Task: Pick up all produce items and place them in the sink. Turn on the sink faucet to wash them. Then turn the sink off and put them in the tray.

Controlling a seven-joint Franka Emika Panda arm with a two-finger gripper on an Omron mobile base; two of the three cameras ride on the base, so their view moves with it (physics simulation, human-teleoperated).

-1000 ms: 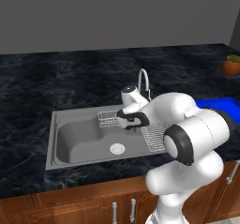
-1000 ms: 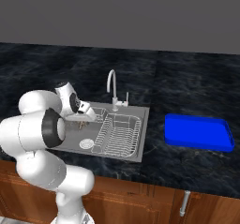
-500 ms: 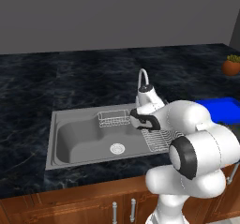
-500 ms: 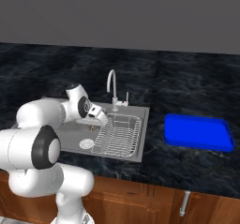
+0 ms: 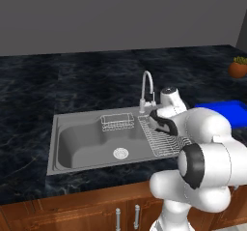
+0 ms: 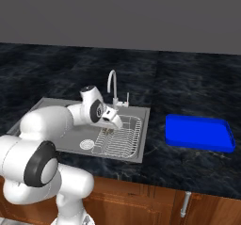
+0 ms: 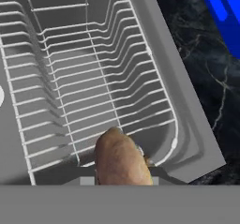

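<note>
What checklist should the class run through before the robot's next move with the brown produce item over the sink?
1. Small dull-brown roundish produce lump sits at the tool: ok, seen in the hand view.
2. Grip on the lump secure: cannot tell, fingertips hidden behind it.
3. Tool is over the silver wire rack in the grey steel sink: ok.
4. Bright-blue rectangular tray lies on the counter right of the sink, nothing on it: ok.
5. Slim silver gooseneck faucet off: ok, no water visible.
</note>
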